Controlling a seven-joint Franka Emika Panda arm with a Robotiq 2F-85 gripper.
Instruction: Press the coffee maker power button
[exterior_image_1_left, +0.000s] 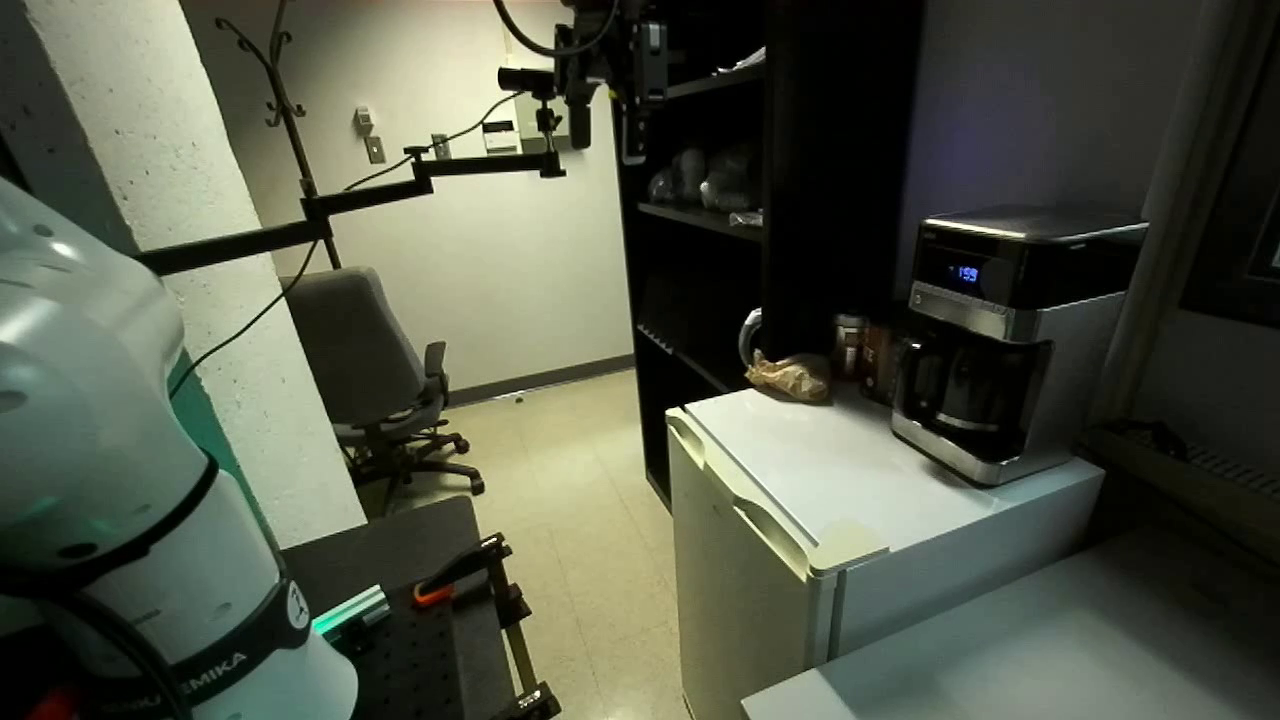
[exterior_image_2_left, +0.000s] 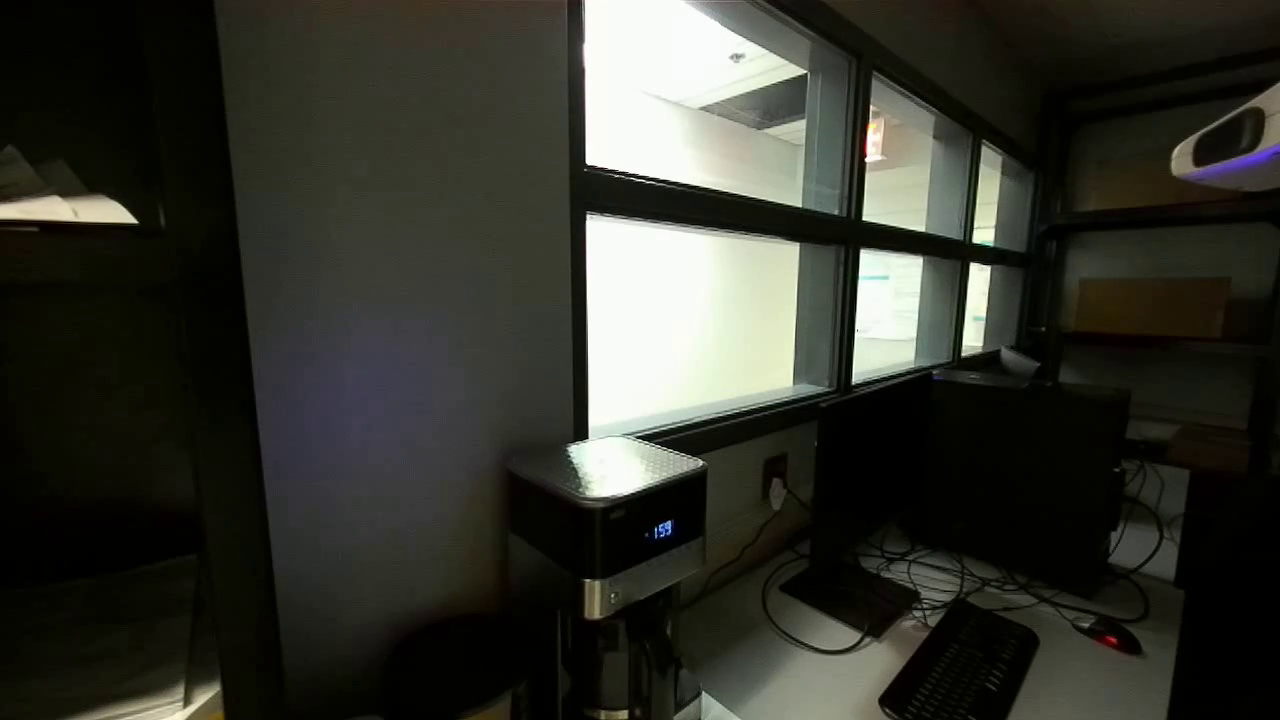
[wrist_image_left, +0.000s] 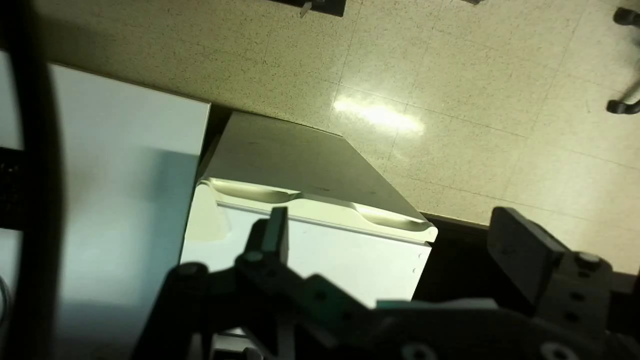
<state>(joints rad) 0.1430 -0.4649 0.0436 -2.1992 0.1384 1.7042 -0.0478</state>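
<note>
The silver-and-black coffee maker (exterior_image_1_left: 1075, 370) stands upright on the white mini fridge, its display lit blue. It also shows in an exterior view (exterior_image_2_left: 645, 580), cut off below. A small round mark sits at the left end of the silver strip under the display. A dark carafe (exterior_image_1_left: 975, 385) is in the lower recess. My gripper (exterior_image_1_left: 608, 135) is high up, well to the left of and above the coffee maker, touching nothing. In the wrist view my gripper (wrist_image_left: 392, 220) has its fingers wide apart with nothing between them, above the fridge's front edge. The coffee maker is not clearly visible there.
The mini fridge (exterior_image_1_left: 800, 450) has a crumpled brown bag (exterior_image_1_left: 790, 377) and jars (exterior_image_1_left: 850, 345) beside the coffee maker. A black shelf (exterior_image_1_left: 830, 180) stands behind. A white desk (exterior_image_1_left: 1050, 640) adjoins the fridge. A black camera arm (exterior_image_1_left: 370, 195) reaches out near the gripper.
</note>
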